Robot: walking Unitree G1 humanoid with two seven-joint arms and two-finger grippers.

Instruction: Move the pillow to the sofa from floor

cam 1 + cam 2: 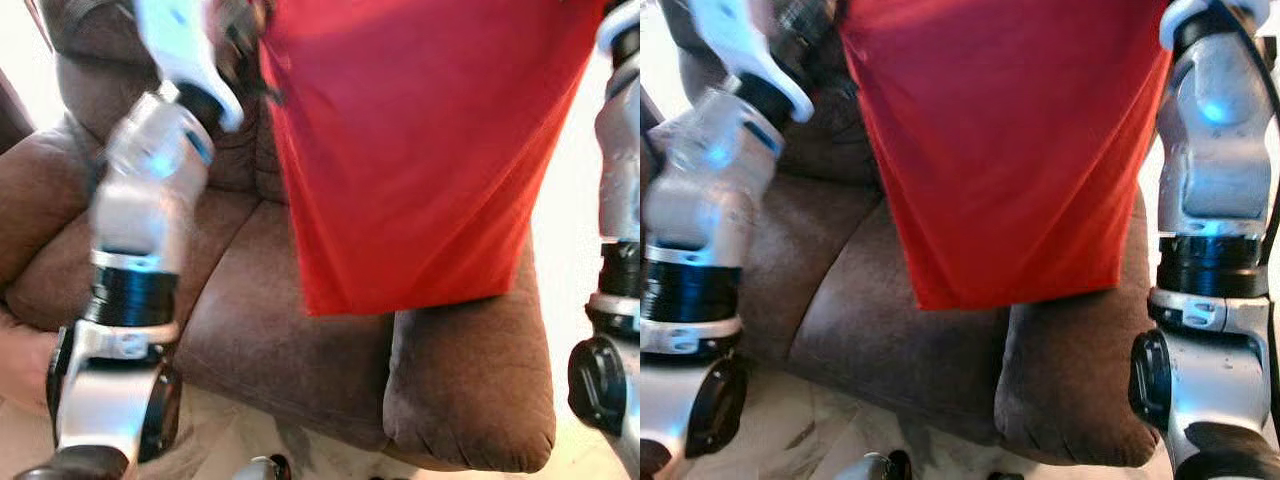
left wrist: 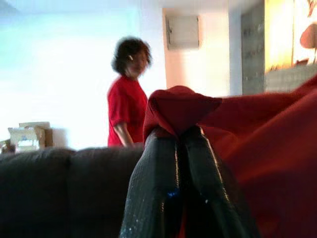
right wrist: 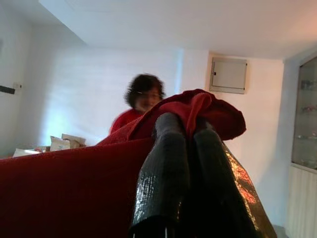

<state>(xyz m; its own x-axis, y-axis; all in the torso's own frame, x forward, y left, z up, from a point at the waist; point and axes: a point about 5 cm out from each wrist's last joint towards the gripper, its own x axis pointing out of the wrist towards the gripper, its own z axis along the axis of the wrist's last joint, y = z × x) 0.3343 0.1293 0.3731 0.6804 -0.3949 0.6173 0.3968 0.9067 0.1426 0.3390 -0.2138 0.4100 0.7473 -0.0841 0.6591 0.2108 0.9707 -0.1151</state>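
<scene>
head stereo: down, close on sofa | wrists: level, share person

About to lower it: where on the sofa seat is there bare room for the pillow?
The brown seat cushion is bare below the hanging red pillow, between the left armrest and right armrest. The left arm crowds the seat's left part. Both end effectors, left end effector and right end effector, pinch the pillow's corners.

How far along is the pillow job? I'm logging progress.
Done: the red pillow is off the floor, hanging above the brown sofa. In hand: the left tool and the right tool each pinch a top corner of it, with a person standing behind the sofa. Left: lower it onto the seat and let go.
</scene>
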